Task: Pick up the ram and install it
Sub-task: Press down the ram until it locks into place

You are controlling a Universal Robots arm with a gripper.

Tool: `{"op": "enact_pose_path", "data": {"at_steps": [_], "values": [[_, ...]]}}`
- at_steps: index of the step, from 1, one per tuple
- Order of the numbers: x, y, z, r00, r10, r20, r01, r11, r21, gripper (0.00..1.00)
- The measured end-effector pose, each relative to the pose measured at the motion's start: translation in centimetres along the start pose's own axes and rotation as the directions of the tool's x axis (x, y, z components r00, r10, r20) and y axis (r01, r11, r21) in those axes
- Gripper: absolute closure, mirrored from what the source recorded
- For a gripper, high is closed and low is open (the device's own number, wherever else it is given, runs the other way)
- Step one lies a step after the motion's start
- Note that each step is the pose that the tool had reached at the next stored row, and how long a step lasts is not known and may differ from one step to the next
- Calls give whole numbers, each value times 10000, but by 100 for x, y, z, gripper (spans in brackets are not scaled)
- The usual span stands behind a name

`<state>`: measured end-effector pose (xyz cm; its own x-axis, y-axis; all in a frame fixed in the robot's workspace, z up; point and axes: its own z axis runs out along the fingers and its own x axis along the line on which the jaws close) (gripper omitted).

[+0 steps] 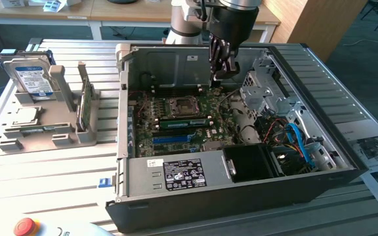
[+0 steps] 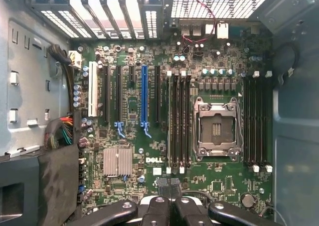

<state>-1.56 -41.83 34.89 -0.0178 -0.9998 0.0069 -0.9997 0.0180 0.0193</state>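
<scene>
Memory stick (image 1: 85, 104), thin and green, stands on edge in the grey rack (image 1: 45, 140) at the exterior view's left, well apart from the open computer case (image 1: 241, 196). Standing upright like that probably leaves its long top edge free to be pinched from above. A hard drive (image 1: 33, 78) leans in the same rack, further toward that side.

The case lies on its side with the cover off, so the main board (image 2: 130, 106) faces up and its slots can be reached straight down. Beside the processor socket (image 2: 218, 129) runs a bank of long dark memory slots (image 2: 179, 121). In the exterior view a green strip (image 1: 183, 123) sits along that bank. I cannot tell whether it is a seated stick.

The claw (image 1: 223, 73) hangs inside the case, above the far part of the board and pointing down. Its fingers are pressed together with no gap. Nothing green shows between them, so I judge it empty, touching neither the board nor any slot.
</scene>
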Motion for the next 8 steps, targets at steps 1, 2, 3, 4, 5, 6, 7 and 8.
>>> {"op": "enact_pose_path", "data": {"at_steps": [1, 2, 3, 4, 5, 6, 7, 8], "values": [[0, 0, 9, 10000, 0, 0, 0, 10000, 0, 90], [0, 0, 20, 10000, 0, -1, 0, 10000, 0, 90], [0, -1, 30, 10000, 0, 1, 0, 10000, 0, 90], [0, -1, 40, 10000, 0, 1, 0, 10000, 0, 90], [0, -1, 50, 10000, 0, 1, 0, 10000, 0, 90], [0, -1, 61, 10000, 0, 0, 0, 10000, 0, 90], [0, -1, 71, 10000, 0, 0, 0, 10000, 0, 90], [-1, -2, 82, 10000, 0, 1, 0, 10000, 0, 90]]}}
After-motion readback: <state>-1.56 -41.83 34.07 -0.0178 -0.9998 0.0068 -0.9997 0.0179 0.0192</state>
